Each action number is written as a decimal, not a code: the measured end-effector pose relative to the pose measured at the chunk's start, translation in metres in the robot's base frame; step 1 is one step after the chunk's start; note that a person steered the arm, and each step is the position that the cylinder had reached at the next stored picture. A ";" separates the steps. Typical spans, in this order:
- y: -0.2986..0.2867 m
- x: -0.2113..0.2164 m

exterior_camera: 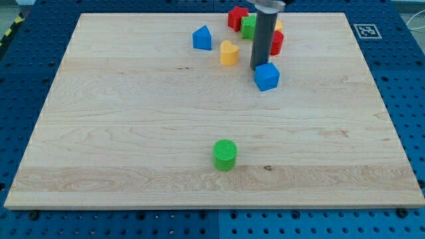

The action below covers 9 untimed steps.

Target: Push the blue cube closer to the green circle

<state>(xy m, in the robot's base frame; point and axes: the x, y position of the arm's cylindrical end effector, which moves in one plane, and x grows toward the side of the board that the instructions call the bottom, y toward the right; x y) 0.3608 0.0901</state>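
Note:
The blue cube [267, 76] lies on the wooden board at the view's upper right of centre. The green circle [225, 155], a short green cylinder, stands near the view's bottom centre, well below and left of the cube. My tip [258, 69] is the lower end of the dark rod coming down from the view's top. It sits just at the cube's upper left edge, touching or almost touching it.
Near the view's top stand a blue house-shaped block [202, 38], a yellow heart-shaped block [229, 53], a red block [237, 17], a green block [248, 26] and a red block [277, 42] partly hidden by the rod. The wooden board [133, 133] lies on a blue perforated table.

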 end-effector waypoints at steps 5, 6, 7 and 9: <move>0.049 0.095; 0.052 0.109; 0.050 0.127; 0.056 0.151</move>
<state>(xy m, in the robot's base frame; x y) 0.5120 0.1462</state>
